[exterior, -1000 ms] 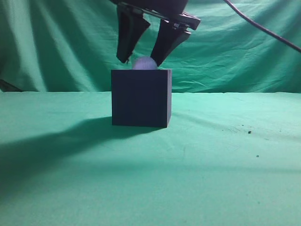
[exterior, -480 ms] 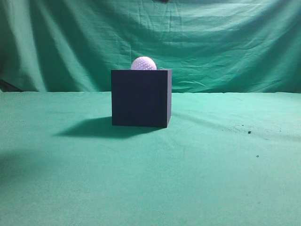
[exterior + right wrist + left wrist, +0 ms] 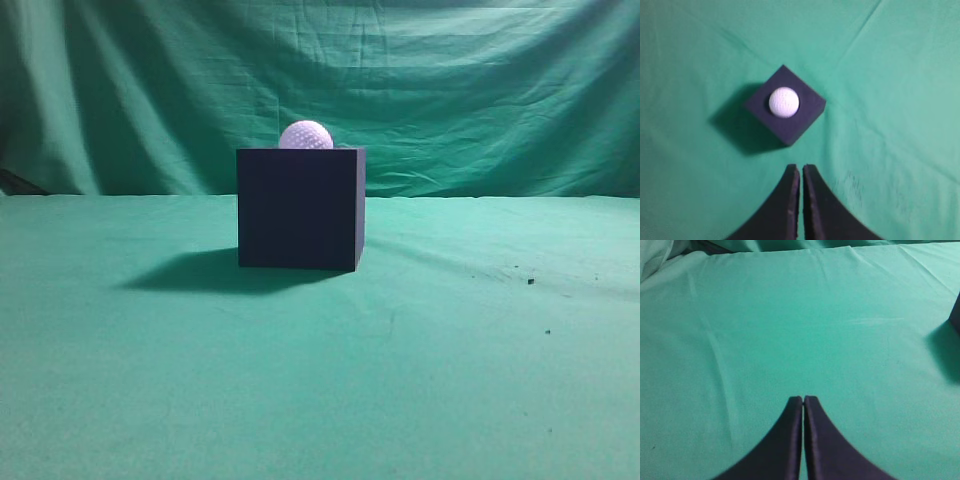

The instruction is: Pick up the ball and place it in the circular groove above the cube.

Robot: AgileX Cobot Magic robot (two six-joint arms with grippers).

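Observation:
The white dimpled ball (image 3: 306, 135) sits on top of the dark navy cube (image 3: 300, 208), sunk a little into its top face. From above, the right wrist view shows the ball (image 3: 784, 102) at the middle of the cube's top (image 3: 805, 116). My right gripper (image 3: 801, 168) is shut and empty, high above the cloth, clear of the cube. My left gripper (image 3: 803, 399) is shut and empty over bare green cloth; only the cube's edge (image 3: 956, 315) shows at the right border of that view. Neither gripper shows in the exterior view.
Green cloth (image 3: 450, 360) covers the table and hangs as a backdrop (image 3: 500, 90). A few dark specks (image 3: 529, 281) lie on the cloth at the right. The cube casts a shadow (image 3: 190, 272) to its left.
The gripper that stood open around the ball on the cube one second ago has lifted out of the exterior view. The ball stays on the cube.

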